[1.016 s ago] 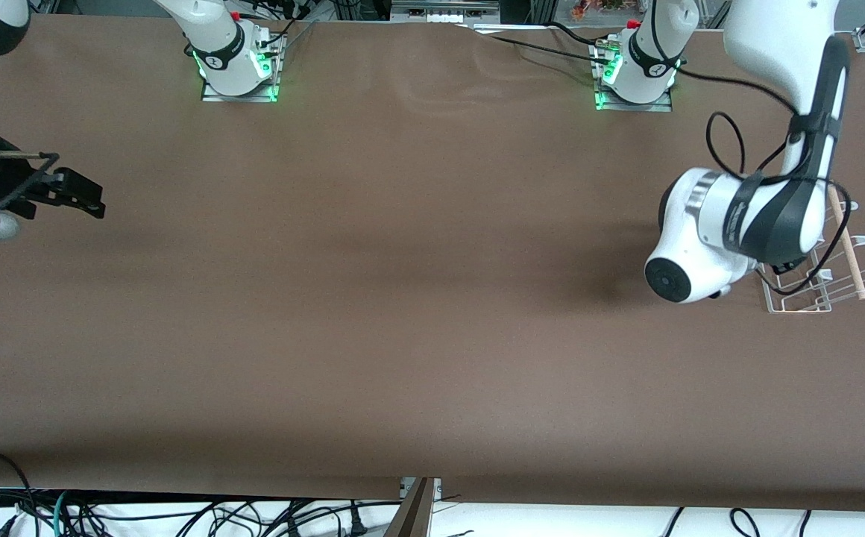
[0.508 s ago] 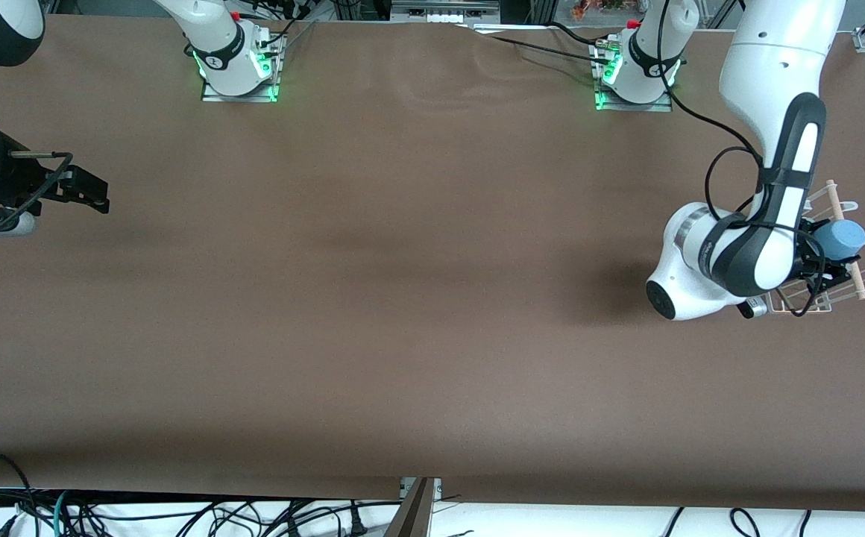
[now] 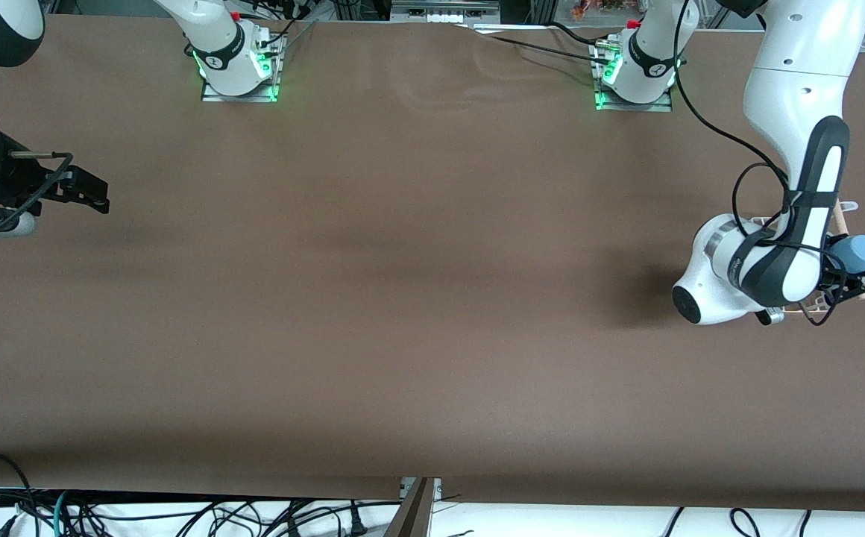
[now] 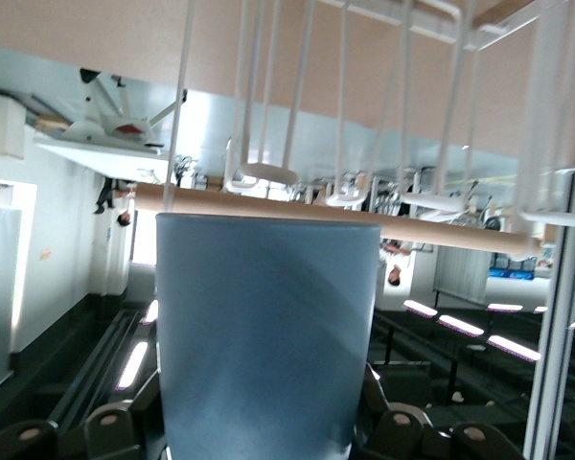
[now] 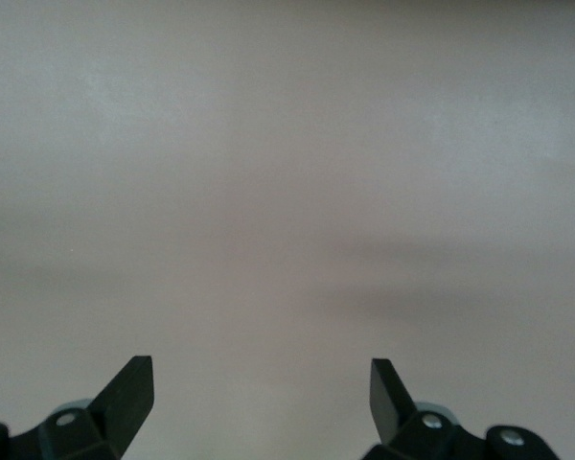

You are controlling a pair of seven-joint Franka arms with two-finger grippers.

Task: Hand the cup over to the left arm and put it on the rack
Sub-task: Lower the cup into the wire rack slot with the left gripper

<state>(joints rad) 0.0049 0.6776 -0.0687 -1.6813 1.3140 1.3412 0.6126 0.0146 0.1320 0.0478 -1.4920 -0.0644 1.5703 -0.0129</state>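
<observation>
Left arm (image 3: 790,253) bent low, cup (image 3: 859,253) over rack (image 3: 846,206).

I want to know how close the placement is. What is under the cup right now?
The rack lies under the cup, which the left claw holds over it. The left arm covers most of the rack, so any contact cannot be seen.

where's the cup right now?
In the front view the cup is held in the left gripper over the rack, at the left arm's end of the table.
</observation>
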